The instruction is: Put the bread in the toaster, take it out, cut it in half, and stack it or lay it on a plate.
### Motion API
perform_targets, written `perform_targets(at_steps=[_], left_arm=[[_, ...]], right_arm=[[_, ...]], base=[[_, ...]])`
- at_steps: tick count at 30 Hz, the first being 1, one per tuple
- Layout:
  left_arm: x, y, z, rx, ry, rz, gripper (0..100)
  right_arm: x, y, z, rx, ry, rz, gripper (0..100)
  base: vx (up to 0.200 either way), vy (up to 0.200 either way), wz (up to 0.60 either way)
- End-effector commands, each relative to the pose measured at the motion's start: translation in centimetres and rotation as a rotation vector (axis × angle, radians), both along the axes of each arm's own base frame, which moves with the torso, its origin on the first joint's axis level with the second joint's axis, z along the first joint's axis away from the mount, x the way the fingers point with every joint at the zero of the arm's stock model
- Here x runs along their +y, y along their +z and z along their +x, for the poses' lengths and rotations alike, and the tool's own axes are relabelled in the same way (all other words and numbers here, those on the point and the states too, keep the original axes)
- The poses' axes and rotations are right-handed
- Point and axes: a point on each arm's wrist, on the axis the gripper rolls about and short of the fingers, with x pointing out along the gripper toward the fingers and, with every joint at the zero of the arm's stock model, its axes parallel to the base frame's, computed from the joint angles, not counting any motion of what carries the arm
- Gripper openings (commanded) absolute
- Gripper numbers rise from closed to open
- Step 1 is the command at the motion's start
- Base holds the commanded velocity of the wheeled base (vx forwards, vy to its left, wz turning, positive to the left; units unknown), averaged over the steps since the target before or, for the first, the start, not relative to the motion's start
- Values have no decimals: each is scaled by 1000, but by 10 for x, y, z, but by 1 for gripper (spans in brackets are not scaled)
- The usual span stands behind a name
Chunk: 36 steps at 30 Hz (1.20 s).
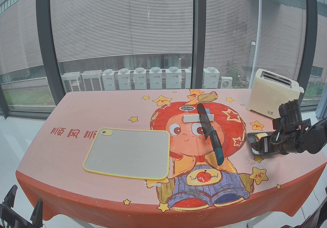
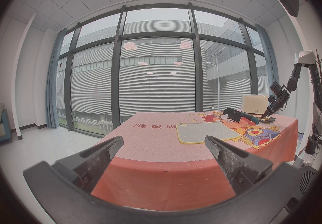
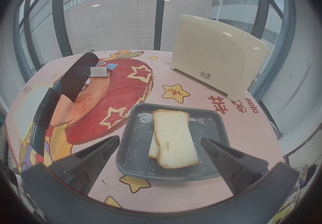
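Left gripper [image 2: 163, 139]: low off the near left corner of the table [image 1: 68, 126], well apart from everything on it; fingers spread wide, holding nothing.
Cutting board [image 1: 127, 153]: grey with a yellow rim, flat on the near left-centre part of the table.
Knife [image 1: 211, 131]: just right of the board, dark blade pointing away and propped on a small white block [image 1: 194, 118], teal handle toward the near edge.
Tray [image 3: 134, 147]: dark and shallow, on the right side of the table, in front of the toaster, apart from it.
Bread [image 3: 174, 137]: two pale slices lying flat in the tray, one overlapping the other.
Right gripper [image 1: 262, 143]: at the tray, fingers wide open on either side of the bread, gripping nothing; whether they touch the tray I cannot tell.
Toaster [image 1: 274, 92]: cream, upright at the far right corner, slots facing up.
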Motion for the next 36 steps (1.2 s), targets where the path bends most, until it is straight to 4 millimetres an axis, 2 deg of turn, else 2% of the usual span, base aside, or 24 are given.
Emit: perform_targets(at_steps=[1, 15, 36], left_arm=[[0, -5, 1, 18, 0, 0, 100], [0, -5, 1, 18, 0, 1, 100], [0, -5, 1, 19, -1, 0, 100]], right_arm=[[0, 0, 0, -2, 2, 0, 100], [0, 2, 0, -6, -1, 0, 100], [-4, 20, -5, -90, -16, 12, 100]], base=[[0, 0, 0], [0, 0, 0], [0, 0, 0]])
